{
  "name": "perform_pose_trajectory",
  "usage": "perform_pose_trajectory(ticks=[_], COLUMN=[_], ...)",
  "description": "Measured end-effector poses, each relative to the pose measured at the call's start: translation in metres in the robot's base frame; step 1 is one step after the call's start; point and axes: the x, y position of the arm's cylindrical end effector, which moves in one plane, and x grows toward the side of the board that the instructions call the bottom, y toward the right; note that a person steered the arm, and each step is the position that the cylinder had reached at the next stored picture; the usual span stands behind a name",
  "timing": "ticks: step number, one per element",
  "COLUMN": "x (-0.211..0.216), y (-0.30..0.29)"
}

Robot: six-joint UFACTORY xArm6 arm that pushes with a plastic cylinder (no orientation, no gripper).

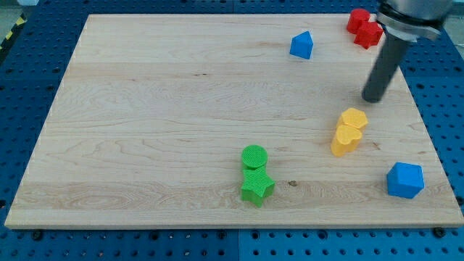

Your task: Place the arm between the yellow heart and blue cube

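- Near the view's right edge, our tip point(375, 99) rests on the tabletop point(159, 109), just above the yellow hexagon point(346, 140).
- The blue cube point(404, 180) sits lower right.
- Our tool is a plain rod; it holds nothing.
- Going straight down, we would just meet the tabletop.

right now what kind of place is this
Probably a robotics lab bench: a wooden board on a blue perforated table, small coloured blocks, and my tip above the yellow blocks.
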Motion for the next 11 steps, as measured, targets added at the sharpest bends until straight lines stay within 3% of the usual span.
perform_pose_trajectory(ticks=[4, 11], x=[0.083, 0.098], y=[0.006, -0.043])
